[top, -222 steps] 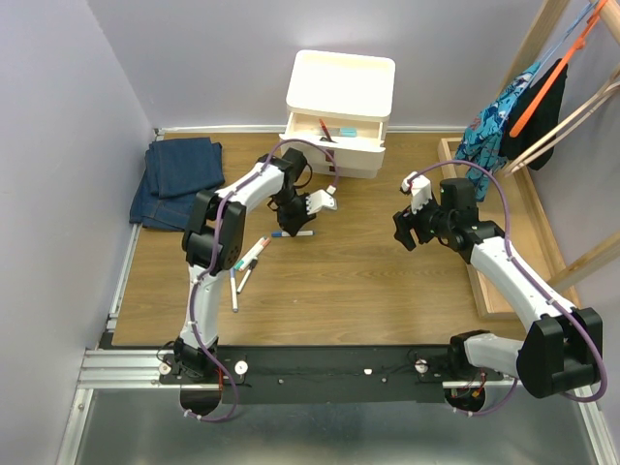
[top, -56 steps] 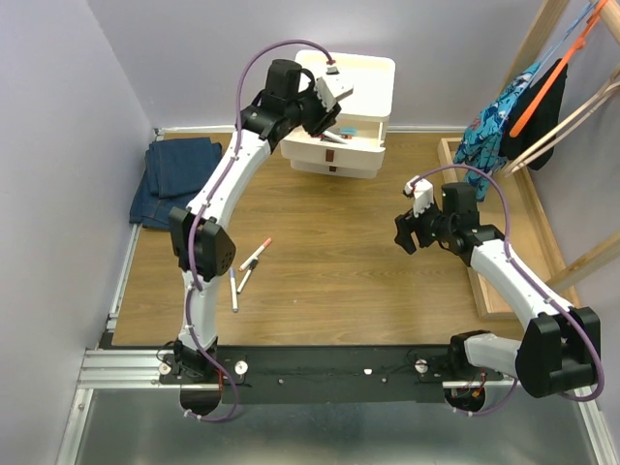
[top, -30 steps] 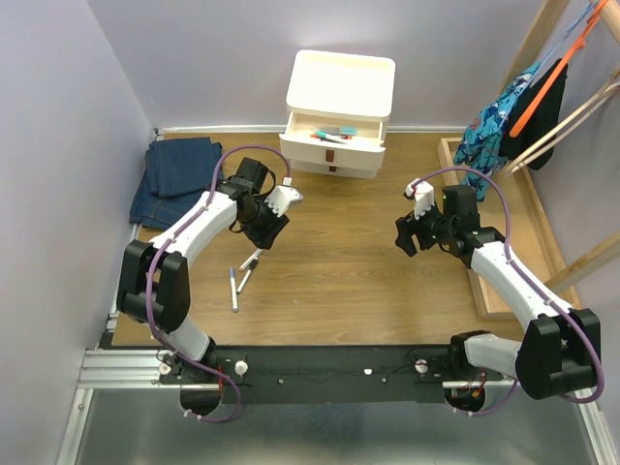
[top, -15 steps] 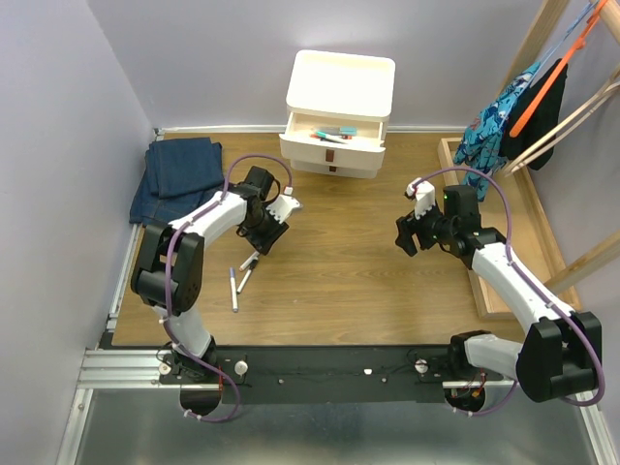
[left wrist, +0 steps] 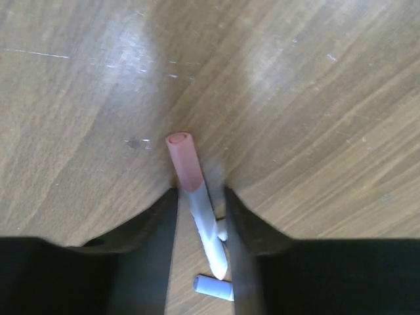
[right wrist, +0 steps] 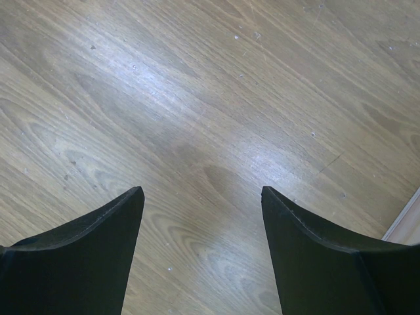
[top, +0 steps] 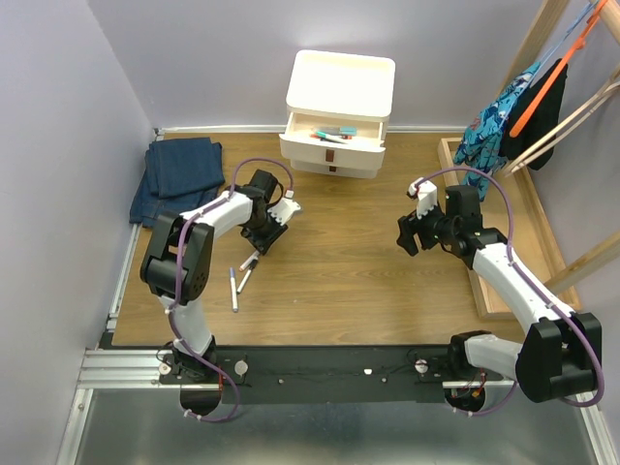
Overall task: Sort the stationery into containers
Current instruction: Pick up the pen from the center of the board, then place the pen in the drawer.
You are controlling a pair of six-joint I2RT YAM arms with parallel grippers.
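Step in hand: picking up the red-capped pen [left wrist: 186, 157]. The left gripper [left wrist: 200, 191] is down on the desk [top: 368, 281], on the near-left side of the cabinet [top: 339, 82] and well apart from it. Its fingers [left wrist: 147, 223] stand apart, one on each side of the barrel with a sliver of wood showing, so it is not clamped yet (close call). The right gripper [right wrist: 202, 197] hangs near-right of the cabinet over bare wood, fingers spread wide, holding nothing.

Next move, my guess: pinch the barrel, lift straight up, carry it to the cabinet's pulled-out top drawer [top: 310, 145] and let go inside. The pen may roll out of the pinch.

Counts:
- Cabinet: one, with one drawer open.
- Pens on the desk: three. That is the red-capped one plus two others [top: 243, 280] [top: 233, 294], just farther from the cabinet.
- Pens in the drawer [top: 334, 133]: a few, too small to count.
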